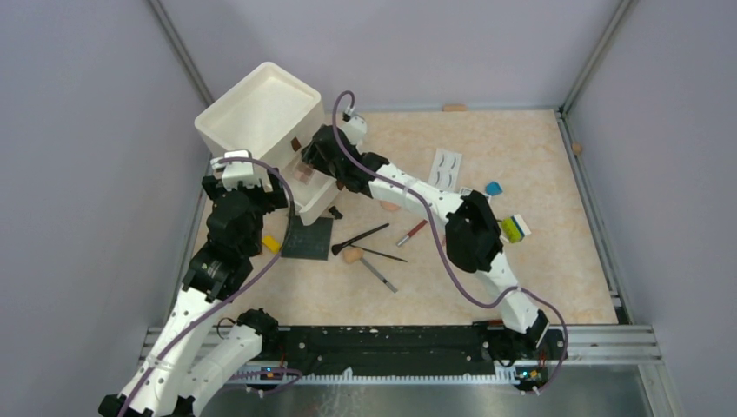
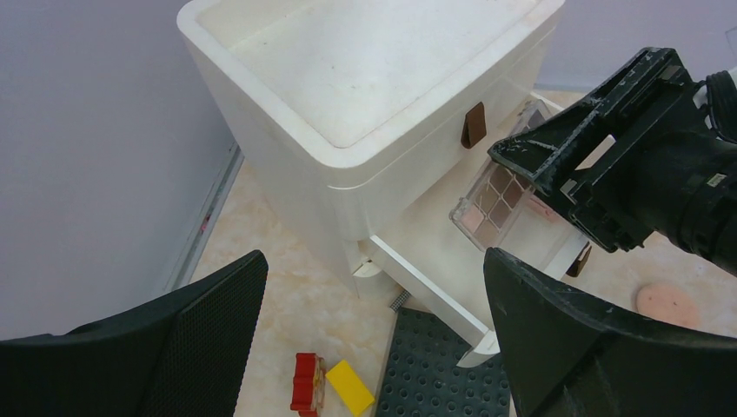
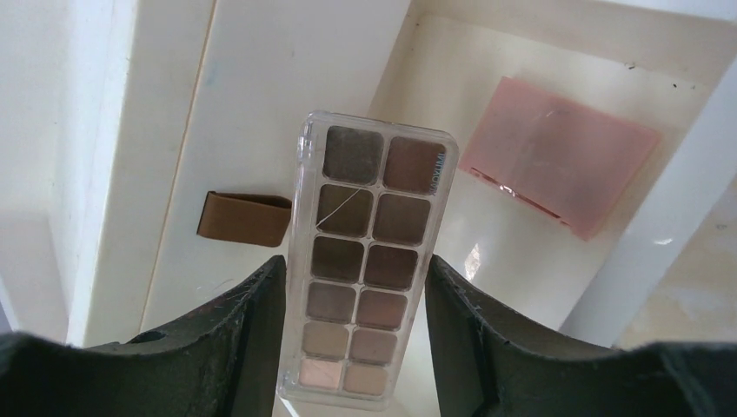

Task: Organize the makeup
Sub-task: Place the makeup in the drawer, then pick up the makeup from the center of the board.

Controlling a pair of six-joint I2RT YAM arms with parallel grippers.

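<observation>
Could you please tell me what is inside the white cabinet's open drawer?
A pink square compact lies flat on the floor of the drawer. The brown palette, clamped in the right gripper, hangs above and hides part of that floor; whatever lies beneath it cannot be seen.

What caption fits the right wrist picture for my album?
Right gripper holding a brown palette over the open drawer, pink compact inside.

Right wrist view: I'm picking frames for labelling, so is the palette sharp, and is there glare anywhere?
Right wrist: palette sharp, a thin bright line on its clear lid; pink compact behind shows pale sheen; pincer fingers dark and soft. Top view: even light, faint shadows.
</observation>
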